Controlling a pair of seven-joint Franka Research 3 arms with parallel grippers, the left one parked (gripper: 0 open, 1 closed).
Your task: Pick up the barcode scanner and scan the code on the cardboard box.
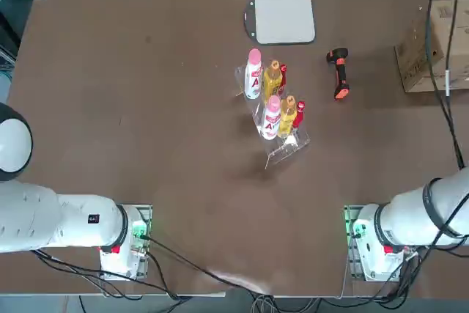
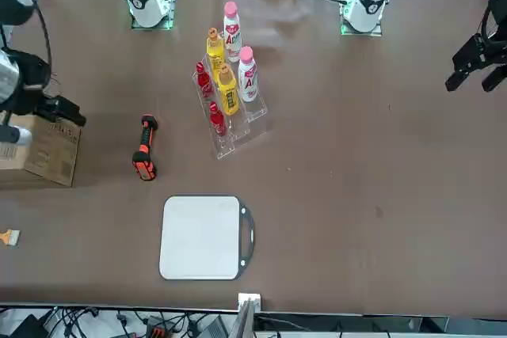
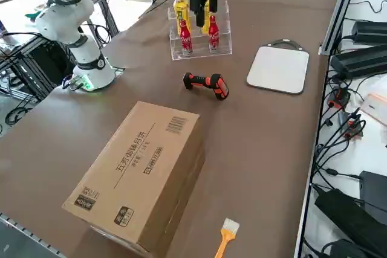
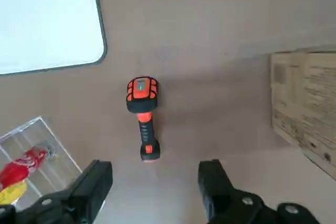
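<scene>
Right side view: barcode-labelled cardboard box (image 3: 142, 173), right tool (image 4: 155, 184) open above barcode scanner (image 4: 143, 115).

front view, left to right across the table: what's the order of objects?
cardboard box → barcode scanner → grey pad → bottle rack. The pad and rack overlap somewhat in horizontal span; order is by centres. The right claw, open, hangs above the scanner, per the wrist view.
</scene>
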